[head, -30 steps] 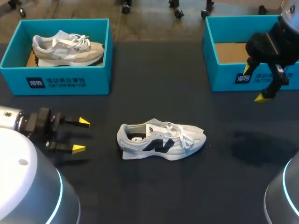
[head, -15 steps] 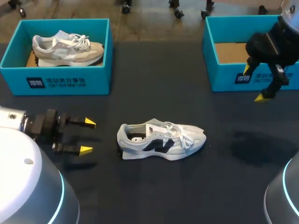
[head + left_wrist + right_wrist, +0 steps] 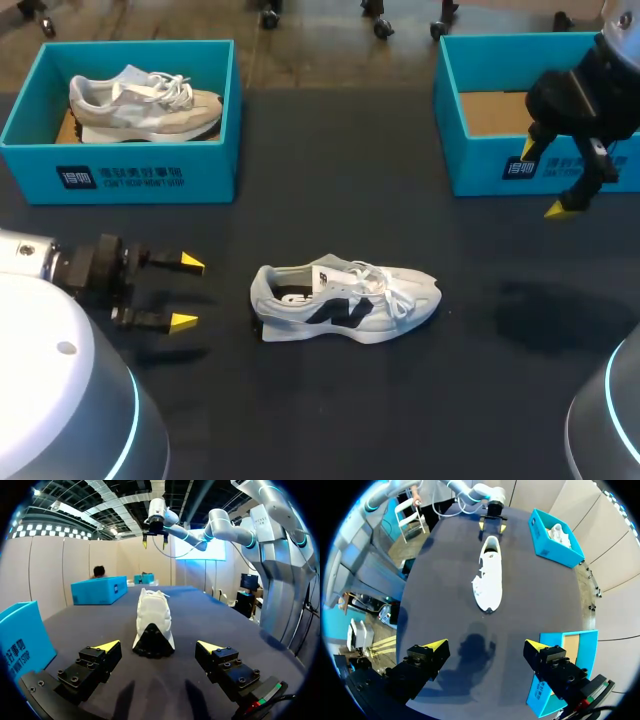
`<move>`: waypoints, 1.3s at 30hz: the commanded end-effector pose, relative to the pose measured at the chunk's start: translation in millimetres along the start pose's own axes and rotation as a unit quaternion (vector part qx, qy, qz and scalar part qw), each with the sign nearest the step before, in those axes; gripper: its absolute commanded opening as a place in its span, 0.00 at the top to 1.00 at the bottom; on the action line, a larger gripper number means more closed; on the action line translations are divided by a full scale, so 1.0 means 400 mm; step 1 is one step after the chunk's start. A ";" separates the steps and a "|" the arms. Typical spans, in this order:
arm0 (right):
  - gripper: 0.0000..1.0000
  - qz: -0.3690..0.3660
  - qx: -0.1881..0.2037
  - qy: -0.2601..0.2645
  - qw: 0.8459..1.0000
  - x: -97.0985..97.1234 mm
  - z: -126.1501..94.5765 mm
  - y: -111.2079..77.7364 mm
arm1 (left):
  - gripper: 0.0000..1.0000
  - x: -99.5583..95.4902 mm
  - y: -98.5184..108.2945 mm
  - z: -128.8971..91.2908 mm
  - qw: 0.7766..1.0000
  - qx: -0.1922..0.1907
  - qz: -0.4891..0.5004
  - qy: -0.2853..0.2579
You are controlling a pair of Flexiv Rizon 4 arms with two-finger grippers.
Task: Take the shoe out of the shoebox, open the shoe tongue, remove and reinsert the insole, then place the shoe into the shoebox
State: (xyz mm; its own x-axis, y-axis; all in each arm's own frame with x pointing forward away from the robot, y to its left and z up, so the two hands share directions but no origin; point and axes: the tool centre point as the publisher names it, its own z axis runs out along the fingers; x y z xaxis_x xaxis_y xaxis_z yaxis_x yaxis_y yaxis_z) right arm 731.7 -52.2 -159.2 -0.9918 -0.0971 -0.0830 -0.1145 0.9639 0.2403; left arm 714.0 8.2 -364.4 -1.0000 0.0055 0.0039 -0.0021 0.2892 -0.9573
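Left gripper point(image 3: 158, 645) spread | wrist view: shoe point(image 3: 151, 614) heel-on | head view: side-on

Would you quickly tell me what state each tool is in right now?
Left tool: open, holding nothing, facing the heel of the shoe.
Right tool: open, holding nothing, by the empty shoebox.

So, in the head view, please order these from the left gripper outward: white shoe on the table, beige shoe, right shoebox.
1. The white shoe, on the table just ahead of the left gripper.
2. The beige shoe, inside the left shoebox.
3. The right shoebox, far across at the right.
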 end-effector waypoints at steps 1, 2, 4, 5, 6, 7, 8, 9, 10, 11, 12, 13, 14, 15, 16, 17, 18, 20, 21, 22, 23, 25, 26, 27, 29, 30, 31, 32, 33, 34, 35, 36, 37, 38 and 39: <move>0.00 0.000 0.001 0.001 1.000 -0.003 0.002 0.001 | 0.00 0.001 0.000 0.000 1.000 -0.001 0.000 -0.001; 0.00 0.000 0.001 0.001 1.000 -0.003 0.002 0.001 | 0.00 0.001 0.000 0.000 1.000 -0.001 0.000 -0.001; 0.00 0.000 0.001 0.001 1.000 -0.003 0.002 0.001 | 0.00 0.002 0.000 0.006 1.000 -0.008 -0.002 -0.001; 0.00 0.000 0.001 0.001 1.000 -0.003 0.002 0.001 | 0.00 0.001 -0.002 0.012 1.000 -0.010 0.004 -0.012; 0.00 0.000 0.001 0.001 1.000 -0.003 0.002 0.001 | 0.00 0.000 -0.004 0.018 1.000 -0.013 0.004 -0.016; 0.00 0.000 0.001 0.001 1.000 -0.003 0.002 0.001 | 0.00 0.000 -0.005 0.022 1.000 -0.016 0.000 -0.017; 0.00 0.000 0.001 0.001 1.000 -0.003 0.002 0.001 | 0.00 0.000 -0.009 0.030 0.999 -0.018 0.013 -0.027; 0.00 0.000 0.001 0.001 1.000 -0.003 0.002 0.001 | 0.00 0.003 -0.011 0.037 0.999 -0.023 0.009 -0.030; 0.00 0.000 0.001 0.001 1.000 -0.003 0.002 0.001 | 0.00 0.005 -0.013 0.044 0.999 -0.025 0.006 -0.027; 0.00 0.000 0.001 0.001 1.000 -0.003 0.002 0.001 | 0.00 0.006 -0.014 0.048 0.999 -0.024 0.007 -0.028; 0.00 0.000 0.001 0.001 1.000 -0.003 0.002 0.001 | 0.00 0.009 -0.016 0.052 0.999 -0.023 0.010 -0.029; 0.00 0.000 0.001 0.001 1.000 -0.003 0.002 0.001 | 0.00 0.013 -0.015 0.061 0.999 -0.024 0.011 -0.023; 0.00 0.000 0.001 0.001 1.000 -0.003 0.002 0.001 | 0.00 0.013 -0.014 0.067 0.999 -0.025 0.012 -0.022; 0.00 0.000 0.001 0.001 1.000 -0.003 0.002 0.001 | 0.00 0.013 -0.012 0.073 0.999 -0.027 0.015 -0.021; 0.00 0.000 0.001 0.001 1.000 -0.003 0.002 0.001 | 0.00 0.011 -0.011 0.077 0.999 -0.025 0.012 -0.019; 0.00 0.000 0.001 0.001 1.000 -0.003 0.002 0.001 | 0.00 0.009 -0.008 0.081 0.999 -0.024 0.012 -0.020; 0.00 0.000 0.001 0.001 1.000 -0.003 0.002 0.001 | 0.00 0.008 -0.003 0.086 0.999 -0.025 0.014 -0.020; 0.00 0.000 0.001 0.001 1.000 -0.003 0.002 0.001 | 0.00 0.005 0.004 0.096 0.999 -0.026 0.018 -0.022; 0.00 0.000 0.001 0.001 1.000 -0.003 0.002 0.001 | 0.00 0.004 0.009 0.102 0.999 -0.027 0.020 -0.021; 0.00 0.000 0.001 0.001 1.000 -0.003 0.002 0.001 | 0.00 0.003 0.011 0.108 0.999 -0.027 0.021 -0.021; 0.00 0.000 0.001 0.001 1.000 -0.003 0.002 0.001 | 0.00 0.002 0.013 0.113 0.999 -0.030 0.026 -0.019; 0.00 0.000 0.001 0.001 1.000 -0.003 0.002 0.001 | 0.00 0.001 0.019 0.131 0.999 -0.031 0.024 -0.013; 0.00 0.000 0.001 0.001 1.000 -0.003 0.002 0.001 | 0.00 -0.001 0.023 0.142 0.999 -0.034 0.023 -0.012; 0.00 0.000 0.001 0.001 1.000 -0.003 0.002 0.001 | 0.00 -0.001 0.028 0.152 0.999 -0.037 0.019 -0.007; 0.00 0.000 0.001 0.001 1.000 -0.003 0.002 0.001 | 0.00 0.001 0.033 0.166 0.999 -0.038 0.017 -0.004; 0.00 0.000 0.001 0.001 1.000 -0.003 0.002 0.001 | 0.00 0.000 0.036 0.173 0.999 -0.038 0.015 -0.004; 0.00 0.000 0.001 0.001 1.000 -0.003 0.002 0.001 | 0.00 0.000 0.039 0.179 0.999 -0.039 0.025 -0.011; 0.00 0.000 0.001 0.001 1.000 -0.003 0.002 0.001 | 0.00 0.001 0.040 0.184 0.999 -0.037 0.017 -0.009; 0.00 0.000 0.001 0.001 1.000 -0.003 0.002 0.001 | 0.00 0.003 0.040 0.188 0.999 -0.036 0.016 -0.008; 0.00 0.000 0.001 0.001 1.000 -0.003 0.002 0.001 | 0.00 0.004 0.039 0.191 0.999 -0.035 0.016 -0.010; 0.00 0.000 0.001 0.001 1.000 -0.003 0.002 0.001 | 0.00 0.005 0.039 0.195 0.999 -0.034 0.014 -0.010; 0.00 0.000 0.001 0.001 1.000 -0.003 0.002 0.001 | 0.00 0.006 0.040 0.201 0.999 -0.035 0.013 -0.011; 0.00 0.000 0.001 0.001 1.000 -0.003 0.002 0.001 | 0.00 0.006 0.040 0.204 0.999 -0.035 0.013 -0.012; 0.00 0.000 0.001 0.001 1.000 -0.003 0.002 0.001 | 0.00 0.006 0.041 0.210 0.999 -0.036 0.014 -0.013; 0.00 0.000 0.001 0.001 1.000 -0.003 0.002 0.001 | 0.00 0.006 0.041 0.217 0.999 -0.037 0.014 -0.013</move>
State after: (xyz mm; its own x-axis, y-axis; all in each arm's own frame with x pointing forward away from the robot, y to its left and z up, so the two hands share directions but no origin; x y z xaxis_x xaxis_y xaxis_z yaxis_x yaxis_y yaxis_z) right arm 731.7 -52.2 -159.2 -0.9918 -0.0971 -0.0830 -0.1145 0.9639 0.2403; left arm 710.9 -62.6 -401.1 -0.9996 -0.0060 -0.0293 0.0253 0.3557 -0.9342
